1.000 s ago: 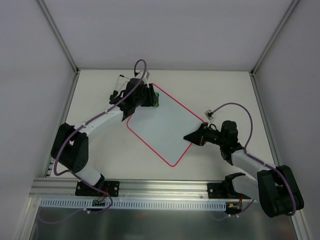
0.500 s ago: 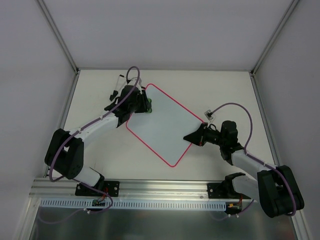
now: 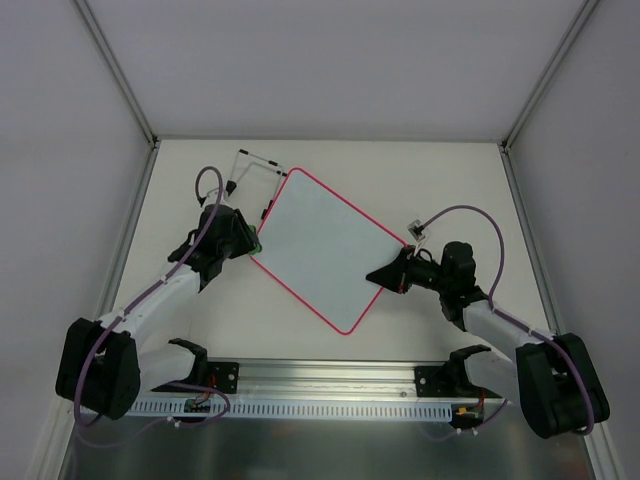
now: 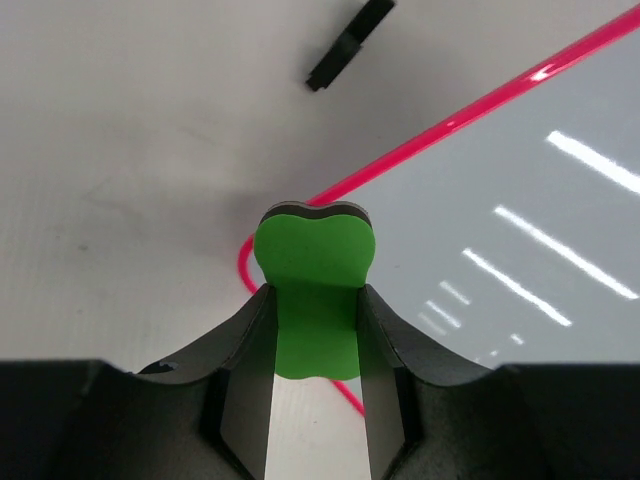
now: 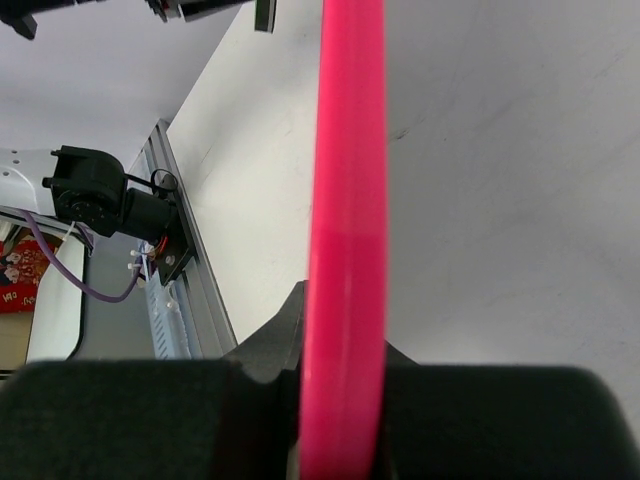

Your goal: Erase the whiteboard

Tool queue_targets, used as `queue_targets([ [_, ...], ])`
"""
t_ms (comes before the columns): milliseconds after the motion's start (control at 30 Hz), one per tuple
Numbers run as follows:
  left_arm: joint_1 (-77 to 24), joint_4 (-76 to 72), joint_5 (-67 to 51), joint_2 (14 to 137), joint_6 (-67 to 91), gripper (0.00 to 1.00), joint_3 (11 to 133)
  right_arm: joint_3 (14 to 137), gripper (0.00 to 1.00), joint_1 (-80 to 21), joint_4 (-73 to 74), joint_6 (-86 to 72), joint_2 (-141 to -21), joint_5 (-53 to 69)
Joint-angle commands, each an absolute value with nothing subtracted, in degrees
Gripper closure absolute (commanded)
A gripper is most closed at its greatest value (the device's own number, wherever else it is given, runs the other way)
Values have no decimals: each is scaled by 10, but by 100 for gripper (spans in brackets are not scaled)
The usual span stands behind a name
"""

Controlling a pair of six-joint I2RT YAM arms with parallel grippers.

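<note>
The whiteboard is held as a diamond above the table, white with a pink-red rim and no drawing on it. My left gripper is shut on the green eraser beside the board's left corner. In the left wrist view the eraser's tip sits over the rim at that corner. My right gripper is shut on the board's right edge. In the right wrist view the pink rim runs up between the jaws.
A black-footed wire stand lies at the back left, just beyond the board's top corner; one of its black feet shows in the left wrist view. The enclosure's walls stand on three sides, and an aluminium rail runs along the near edge.
My left gripper has moved with the eraser from the board's top corner down and left to its left corner. The wire stand is now uncovered. The right arm has not moved.
</note>
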State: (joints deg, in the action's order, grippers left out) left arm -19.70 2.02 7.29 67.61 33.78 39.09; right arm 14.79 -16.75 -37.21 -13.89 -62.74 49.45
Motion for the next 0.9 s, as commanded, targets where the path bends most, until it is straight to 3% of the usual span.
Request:
queue_targets([
  [0,-177,58,116,629,372,100,341,153,100,-172,-406,-32,-611,481],
  [133,-156,86,118,571,388,100,282,164,100,-171,-383,-31,-595,473],
  [433,-155,114,108,567,409,100,236,230,100,-171,-277,-19,-541,473],
  [533,-155,117,111,575,410,92,234,265,100,-171,-249,-19,-543,476],
  [633,-155,120,108,587,413,91,233,307,100,-172,-214,-15,-554,474],
  [733,-155,120,101,591,414,82,233,348,100,-172,-200,-5,-577,474],
  [800,-154,124,97,584,412,65,236,371,100,-172,-198,-5,-596,474],
  [867,-155,131,96,567,410,54,241,410,100,-173,-196,-6,-613,476],
])
